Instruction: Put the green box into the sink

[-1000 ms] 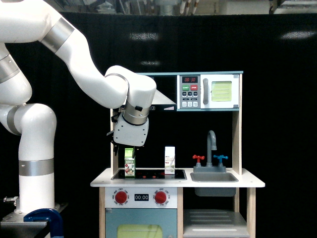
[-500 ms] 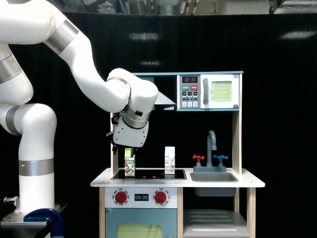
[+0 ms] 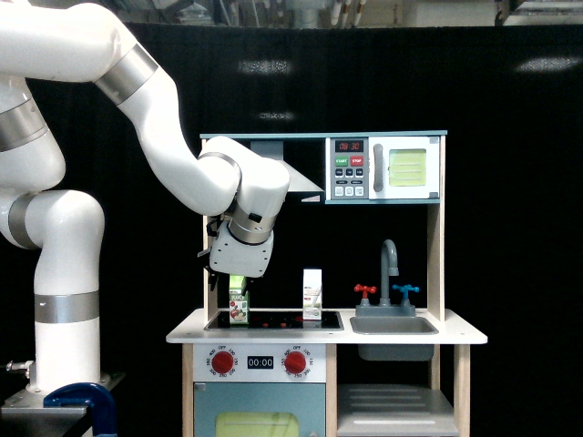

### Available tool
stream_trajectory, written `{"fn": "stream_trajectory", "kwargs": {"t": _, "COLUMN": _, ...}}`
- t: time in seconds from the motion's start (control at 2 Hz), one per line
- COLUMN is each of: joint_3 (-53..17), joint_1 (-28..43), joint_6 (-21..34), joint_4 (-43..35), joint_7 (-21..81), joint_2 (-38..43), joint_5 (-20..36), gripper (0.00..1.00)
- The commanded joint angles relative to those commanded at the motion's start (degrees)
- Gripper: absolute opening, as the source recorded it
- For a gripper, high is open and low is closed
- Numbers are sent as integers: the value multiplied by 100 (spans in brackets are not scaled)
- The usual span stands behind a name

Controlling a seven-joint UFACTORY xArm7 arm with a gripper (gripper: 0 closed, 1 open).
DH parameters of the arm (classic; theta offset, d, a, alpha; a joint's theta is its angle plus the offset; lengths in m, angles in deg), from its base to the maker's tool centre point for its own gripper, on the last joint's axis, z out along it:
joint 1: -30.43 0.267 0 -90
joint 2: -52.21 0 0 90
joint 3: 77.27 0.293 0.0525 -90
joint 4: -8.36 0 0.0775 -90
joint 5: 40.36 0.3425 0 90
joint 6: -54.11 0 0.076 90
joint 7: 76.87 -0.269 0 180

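A: Where's the green box (image 3: 239, 301)?

B: Upright on the black stovetop (image 3: 273, 320), at the stovetop's left end in the exterior view. White "JUICE" lettering faces the camera, fruit picture low on the front.

A: And the gripper (image 3: 238, 276)?

B: Directly over the carton. The white wrist housing sits right at the carton's top edge, nearly the whole box shows under it.

A: Open or closed?

B: Open. The fingertips show below the housing, one left of the carton and one at its top right. Can't say whether they touch the carton.

A: Is the box lifted?

B: No, its base looks to sit on the stovetop surface.

A: Sink (image 3: 393, 325)?

B: Grey basin in the white counter (image 3: 187, 330), right part of the counter in the exterior view, well apart from the green box. Grey curved faucet (image 3: 390, 266) behind it, red tap handle (image 3: 365, 290) on one side and blue tap handle (image 3: 405, 290) on the other.

A: Anything between?

B: A white carton (image 3: 312, 295), upright near the stovetop's right end, between the green box and the sink.

A: Rest of the scene?

B: Toy microwave (image 3: 386, 168) on the upper shelf above the sink. Two red knobs (image 3: 295, 362) on the front panel below the stovetop. Black backdrop. The arm (image 3: 137, 118) comes in from the exterior view's left.
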Motion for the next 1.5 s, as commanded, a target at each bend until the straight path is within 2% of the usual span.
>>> {"fn": "stream_trajectory", "kwargs": {"t": 0.5, "joint_3": -134, "joint_1": 780, "joint_6": -361, "joint_4": -172, "joint_7": 108, "joint_2": 412, "joint_5": 632, "gripper": 100}}
{"fn": "stream_trajectory", "kwargs": {"t": 1.5, "joint_3": -365, "joint_1": 1805, "joint_6": -819, "joint_4": -285, "joint_7": 451, "joint_2": 978, "joint_5": 1622, "gripper": 100}}
